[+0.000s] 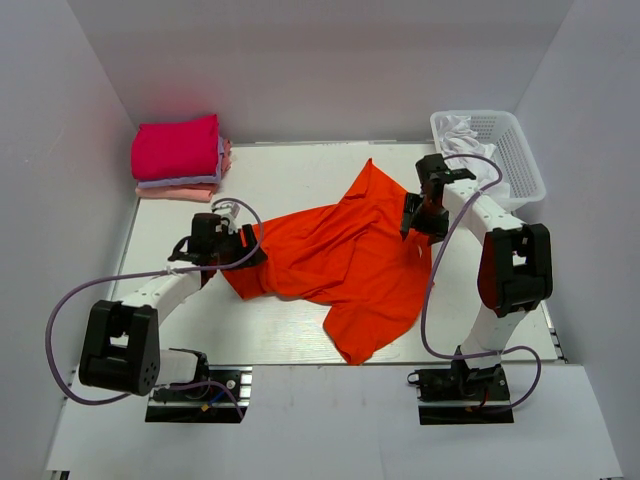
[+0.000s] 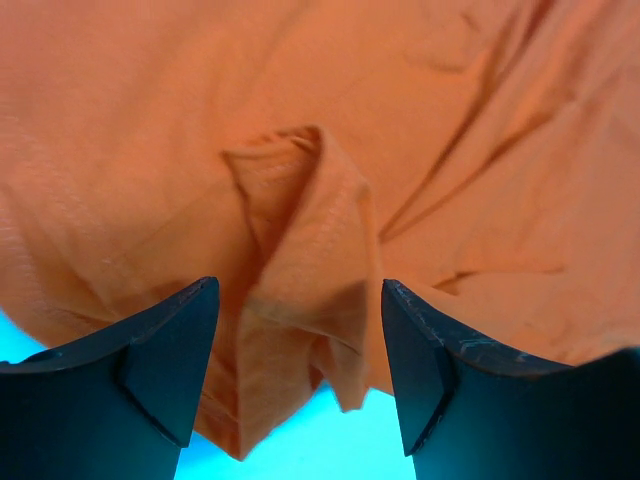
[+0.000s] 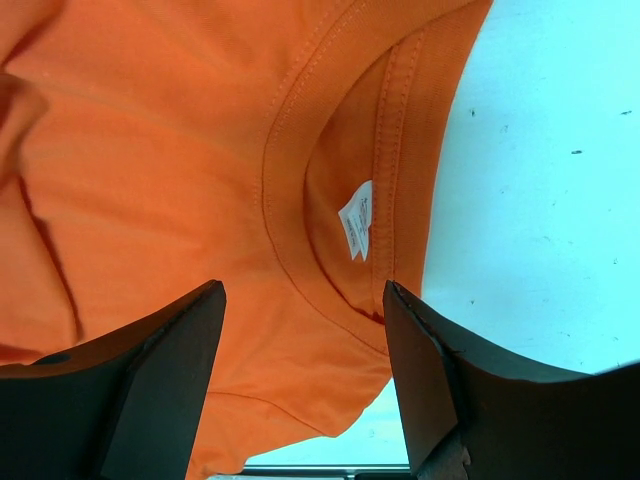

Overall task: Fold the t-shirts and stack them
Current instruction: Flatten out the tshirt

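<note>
Mid-frame, crumpled on the surface (image 1: pixel 285 180): orange-red t-shirt (image 1: pixel 340 265). Left gripper (image 1: pixel 250 252) at its left edge, jaws wide around a fold (image 2: pixel 300 220). Right gripper (image 1: pixel 412 222) over the collar (image 3: pixel 285 180), jaws wide too. Upper left, folded t-shirts (image 1: pixel 178 160) stacked.

We count four t-shirts: one loose orange-red shirt (image 1: pixel 350 260) and three folded ones in a single stack, namely one magenta-pink shirt (image 1: pixel 175 148), one pale lavender shirt (image 1: pixel 180 181) and one light pink shirt (image 1: pixel 175 192). We see one white basket (image 1: pixel 525 160); we cannot count the white cloth (image 1: pixel 462 130) in it. We count two arms and two grippers: the left gripper (image 2: pixel 300 300) and the right gripper (image 3: pixel 305 300).
</note>
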